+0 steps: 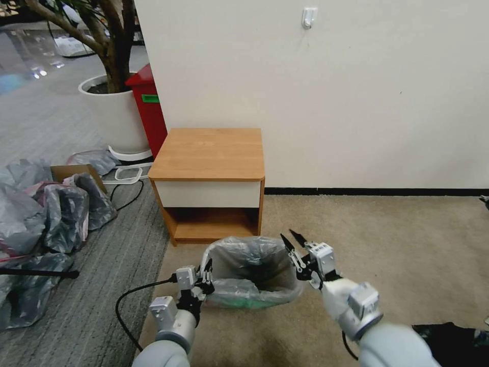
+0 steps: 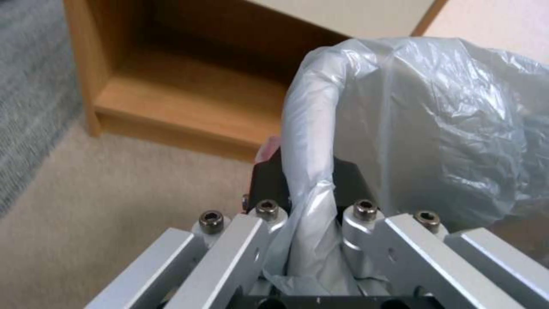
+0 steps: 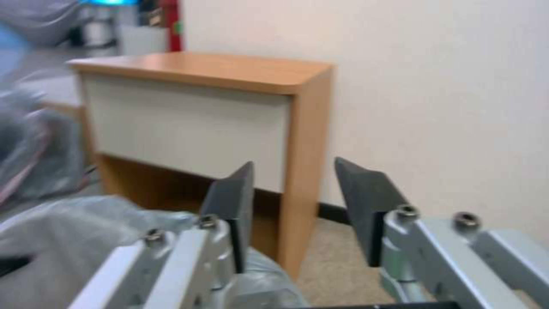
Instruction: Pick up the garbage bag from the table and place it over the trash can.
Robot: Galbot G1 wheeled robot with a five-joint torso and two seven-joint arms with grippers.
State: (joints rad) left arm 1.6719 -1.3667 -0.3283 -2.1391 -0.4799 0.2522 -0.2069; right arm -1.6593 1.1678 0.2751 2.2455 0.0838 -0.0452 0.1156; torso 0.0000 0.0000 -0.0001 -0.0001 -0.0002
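Fingertips of the left gripper pinch the garbage bag, crinkly grey, draped over the trash can at lower centre. Right gripper hangs spread beside it; its wrist view shows the table.

Carpeted office corner: potted tree, nightstand.
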